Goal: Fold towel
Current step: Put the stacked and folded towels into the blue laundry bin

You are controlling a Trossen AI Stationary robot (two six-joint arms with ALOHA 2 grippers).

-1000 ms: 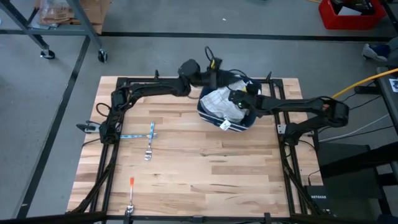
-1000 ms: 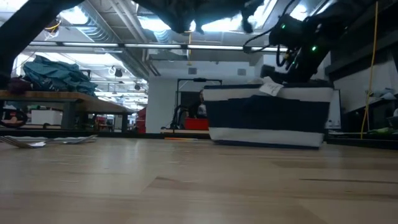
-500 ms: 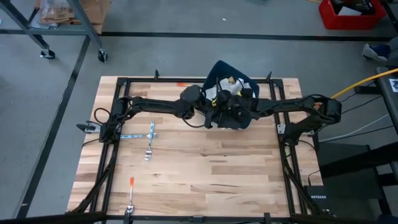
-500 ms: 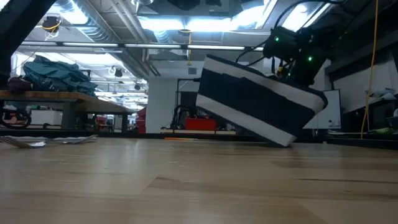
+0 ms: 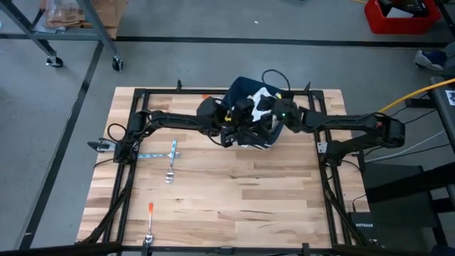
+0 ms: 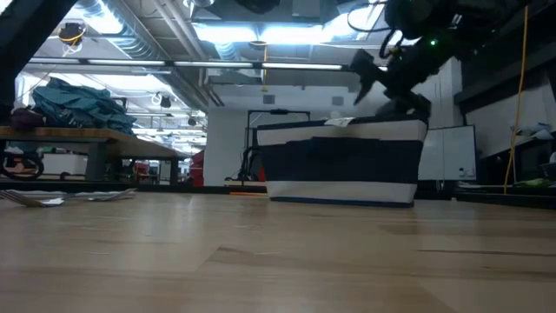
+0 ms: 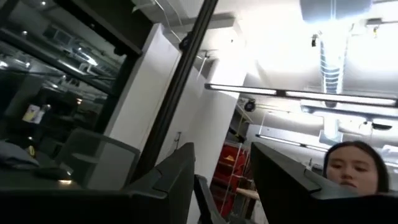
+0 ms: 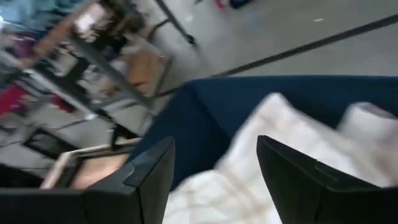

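A: What is the biggest thing here?

B: The light wooden plank table (image 5: 234, 206) with a black frame. At its far edge stands a dark navy fabric basket with a pale stripe (image 6: 343, 170), upright on the boards in the low view.

A: And the towel?

B: The white checked towel (image 8: 249, 168) lies crumpled inside the basket. It is not on the table surface.

A: Where are the two arms?

B: Both reach to the basket. The left gripper (image 5: 245, 131) is at the near side of the basket, high above it. In its wrist view the fingers (image 7: 177, 180) stand apart with a gap and nothing between them. They do not touch the basket wall.

A: And the right one?

B: The right gripper (image 5: 274, 114) hangs above the basket's opening. Its fingers (image 8: 149, 171) are spread wide over the towel and hold nothing.

A: Anything smaller?

B: Yes, on the left part of the table lie a metal fork with a blue handle (image 5: 171, 158) and, nearer the front edge, a metal utensil with an orange handle (image 5: 150, 220).
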